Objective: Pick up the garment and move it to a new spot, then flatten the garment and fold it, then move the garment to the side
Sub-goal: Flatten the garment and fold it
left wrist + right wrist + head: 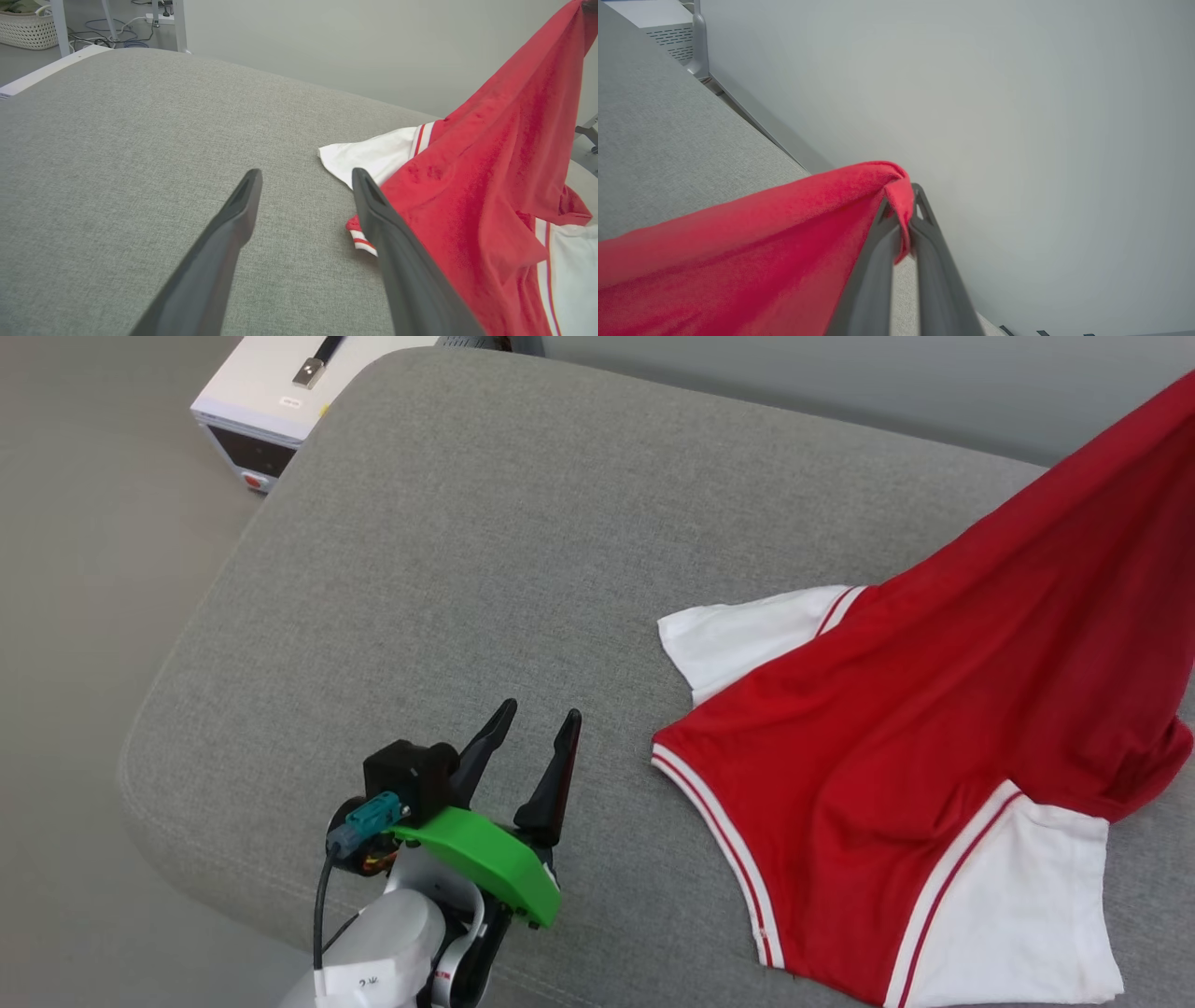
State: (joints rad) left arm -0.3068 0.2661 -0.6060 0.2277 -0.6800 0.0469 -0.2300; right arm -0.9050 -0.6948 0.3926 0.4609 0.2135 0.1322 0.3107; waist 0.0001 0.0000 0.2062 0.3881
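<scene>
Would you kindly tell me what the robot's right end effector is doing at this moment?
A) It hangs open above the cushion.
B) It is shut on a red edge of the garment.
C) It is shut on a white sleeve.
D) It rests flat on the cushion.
B: the right wrist view shows the right end effector pinched on a red fold of the garment, with that edge raised off the cushion.

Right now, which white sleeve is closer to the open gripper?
The far sleeve, on the grey cushion just right of the open left gripper; the near sleeve lies further right, by the cushion's front edge.
</scene>
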